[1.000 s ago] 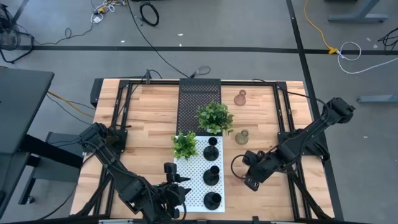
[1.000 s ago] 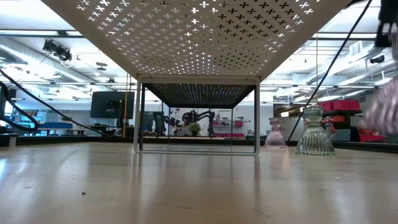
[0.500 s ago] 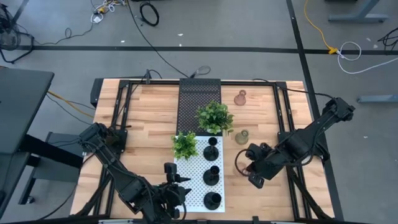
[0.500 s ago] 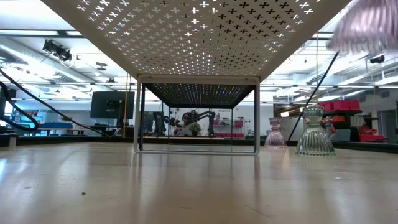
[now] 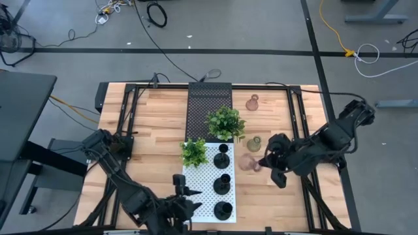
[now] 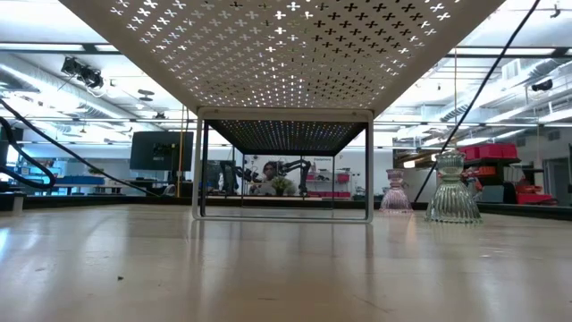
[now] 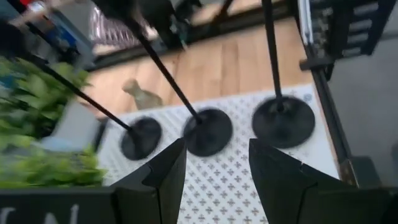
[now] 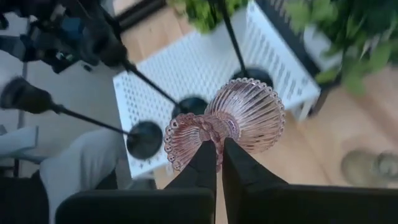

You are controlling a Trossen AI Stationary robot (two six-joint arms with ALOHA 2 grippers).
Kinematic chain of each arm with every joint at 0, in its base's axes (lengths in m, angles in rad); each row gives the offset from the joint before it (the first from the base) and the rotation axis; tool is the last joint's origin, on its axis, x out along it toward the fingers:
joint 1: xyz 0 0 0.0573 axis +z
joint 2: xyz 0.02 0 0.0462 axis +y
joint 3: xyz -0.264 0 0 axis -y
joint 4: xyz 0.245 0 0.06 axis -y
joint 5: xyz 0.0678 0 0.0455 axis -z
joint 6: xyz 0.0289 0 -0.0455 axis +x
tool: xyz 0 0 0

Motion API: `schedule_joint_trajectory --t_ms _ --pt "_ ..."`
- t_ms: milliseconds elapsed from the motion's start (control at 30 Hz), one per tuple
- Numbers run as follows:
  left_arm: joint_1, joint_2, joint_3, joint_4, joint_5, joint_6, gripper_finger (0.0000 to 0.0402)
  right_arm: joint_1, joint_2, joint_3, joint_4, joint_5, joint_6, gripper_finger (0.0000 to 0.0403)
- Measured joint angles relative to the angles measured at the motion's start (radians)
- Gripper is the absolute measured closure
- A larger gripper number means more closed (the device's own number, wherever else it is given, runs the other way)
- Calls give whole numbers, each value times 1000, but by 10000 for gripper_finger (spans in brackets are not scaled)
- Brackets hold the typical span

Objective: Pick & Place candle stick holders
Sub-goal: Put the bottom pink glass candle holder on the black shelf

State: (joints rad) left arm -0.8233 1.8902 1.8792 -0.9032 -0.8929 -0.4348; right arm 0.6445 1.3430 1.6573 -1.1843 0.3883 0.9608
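The right gripper (image 8: 217, 163) is clamped on a pink ribbed glass candle stick holder (image 8: 227, 124), pinching its thin rim between both fingers. In the high view the same right gripper (image 5: 261, 161) carries this holder (image 5: 247, 162) above the wooden table (image 5: 157, 121), just off the edge of the white perforated rack (image 5: 202, 192). Ahead of the gripper, the wrist view shows the rack with three black candle stick holders on it.

Positions relative to the right gripper:
- The greenish glass holder (image 5: 254, 143) stands on the table near the gripper, between it and the far end of the table.
- A second pink glass holder (image 5: 253, 102) stands well beyond, near the far table edge.
- The three black holders (image 5: 221, 157), (image 5: 222, 183), (image 5: 223, 209) stand in a row on the white rack, beside the gripper toward the table centre.
- A small potted plant (image 5: 194, 152) sits on the rack's far corner; a larger plant (image 5: 226, 123) sits on the dark perforated rack (image 5: 209, 101).

The left gripper (image 7: 214, 165) waits at the near table edge, beside the white rack, with its fingers apart and nothing between them. Its own wrist view looks across the three black holders.

The low view shows the greenish holder (image 6: 452, 190) and the pink holder (image 6: 395, 193) upright on the table.
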Motion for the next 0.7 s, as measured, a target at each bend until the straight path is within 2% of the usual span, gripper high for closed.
schedule_joint_trajectory --t_ms 200,333,533,700 --pt "-44 -73 83 -81 -158 28 223 -11 0 64 -28 31 -73 403" --pt "-35 -188 128 -201 -187 29 223 -38 0 93 -71 31 -90 403" --pt "74 -374 128 -410 -178 -30 223 -135 0 184 -76 5 -197 403" --pt "165 -481 128 -435 -109 56 223 -240 0 282 -99 -29 -263 403"
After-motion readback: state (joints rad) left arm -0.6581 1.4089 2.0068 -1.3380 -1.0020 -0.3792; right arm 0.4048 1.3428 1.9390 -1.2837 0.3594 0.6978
